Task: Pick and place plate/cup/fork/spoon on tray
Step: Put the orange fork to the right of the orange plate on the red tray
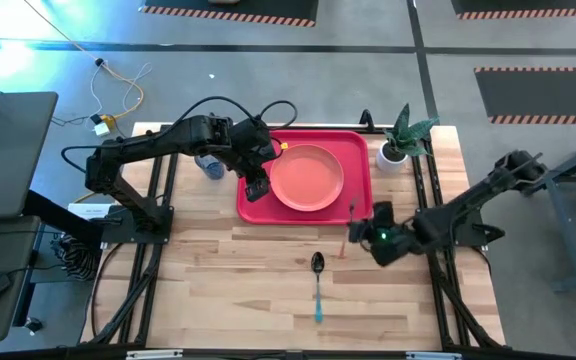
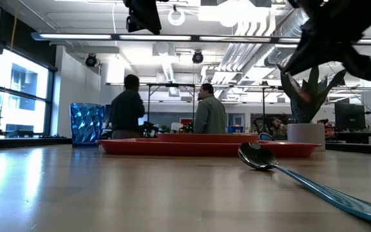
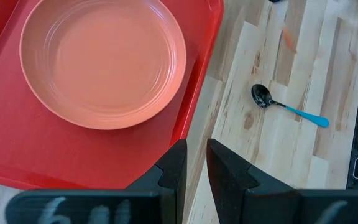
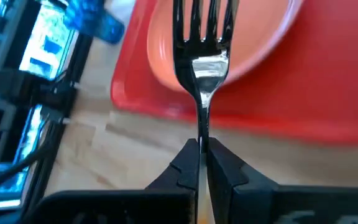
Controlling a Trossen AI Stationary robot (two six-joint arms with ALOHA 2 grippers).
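The salmon-pink plate (image 1: 308,177) lies flat on the red tray (image 1: 253,205); both also show in the left wrist view, plate (image 3: 101,59) and tray (image 3: 17,155). The blue cup (image 1: 208,163) stands on the table just left of the tray. The teal-handled spoon (image 1: 317,285) lies on the table near the middle. My right gripper (image 1: 366,232) is shut on the fork (image 4: 205,37), just in front of the tray's near right corner. My left gripper (image 3: 195,163) hovers over the tray's near left edge, fingers a narrow gap apart and empty. My right gripper pinches the fork's thin metal neck (image 4: 202,127) below the tines between its two fingertips. The fork lies along the fingers, tines pointing away from the gripper toward the plate and tray. The orange handle is hidden behind the fingers in the right wrist view.
A white pot with a green plant (image 1: 396,150) stands at the tray's far right corner. Bare wood stretches around the spoon and along the table's near edge. In the low view two people (image 2: 166,109) stand in the room behind the table.
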